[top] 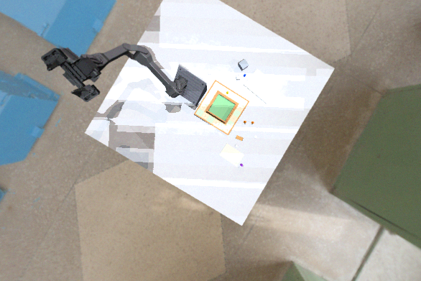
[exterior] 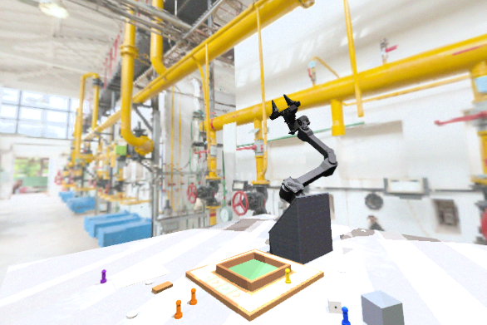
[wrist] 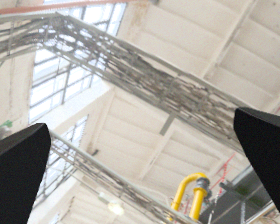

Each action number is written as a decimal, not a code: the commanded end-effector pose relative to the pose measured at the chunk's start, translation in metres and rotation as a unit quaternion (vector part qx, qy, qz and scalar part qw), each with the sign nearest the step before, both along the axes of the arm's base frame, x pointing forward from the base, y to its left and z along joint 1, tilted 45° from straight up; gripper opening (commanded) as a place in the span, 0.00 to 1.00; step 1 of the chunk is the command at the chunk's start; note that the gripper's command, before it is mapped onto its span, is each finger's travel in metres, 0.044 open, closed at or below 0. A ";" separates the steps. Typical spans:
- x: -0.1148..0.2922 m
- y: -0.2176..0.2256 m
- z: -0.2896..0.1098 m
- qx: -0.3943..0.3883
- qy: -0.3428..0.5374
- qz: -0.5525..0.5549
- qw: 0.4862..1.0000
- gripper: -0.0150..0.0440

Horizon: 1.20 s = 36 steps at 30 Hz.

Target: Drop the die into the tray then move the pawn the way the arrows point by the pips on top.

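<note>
My gripper (top: pixel 64 77) (exterior: pixel 279 99) (wrist: pixel 143 125) is open and empty, raised high and far behind the board, its fingers pointing up and away. The small white die (top: pixel 238 77) (exterior: pixel 335 306) rests on the table beside the board; one pip shows on a side face, and its top is too washed out to read. The board (top: pixel 237 116) (exterior: pixel 258 302) lies in front of the arm's base. Its brown-walled tray (top: pixel 216 118) (exterior: pixel 233 278) has a green floor with nothing on it. The yellow pawn (top: pixel 227 93) (exterior: pixel 287 276) stands upright on the board's ring, beside the tray wall.
A blue pawn (top: pixel 244 75) (exterior: pixel 345 316) stands close to the die, with a grey box (top: pixel 243 65) (exterior: pixel 382 308) just past it. Two orange pawns, an orange block (top: pixel 239 138) (exterior: pixel 162 287), white discs, a pale card (top: pixel 231 154) and a purple pawn (top: pixel 241 164) (exterior: pixel 103 276) lie on the table around the board.
</note>
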<state>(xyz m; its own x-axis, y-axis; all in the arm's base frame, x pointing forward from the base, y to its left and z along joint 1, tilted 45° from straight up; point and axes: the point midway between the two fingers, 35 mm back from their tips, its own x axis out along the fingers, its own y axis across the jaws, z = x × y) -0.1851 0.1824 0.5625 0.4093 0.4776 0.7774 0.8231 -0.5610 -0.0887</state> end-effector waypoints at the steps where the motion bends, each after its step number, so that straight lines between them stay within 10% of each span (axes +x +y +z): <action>1: 0.001 -0.001 0.001 0.004 0.001 0.000 1.000 0.89; 5: 0.031 -0.028 0.016 0.077 0.041 0.009 0.996 0.72; 20: 0.224 -0.136 0.060 0.300 0.285 0.136 0.900 0.72; 36: 0.447 -0.147 -0.026 0.417 0.545 0.169 0.708 0.72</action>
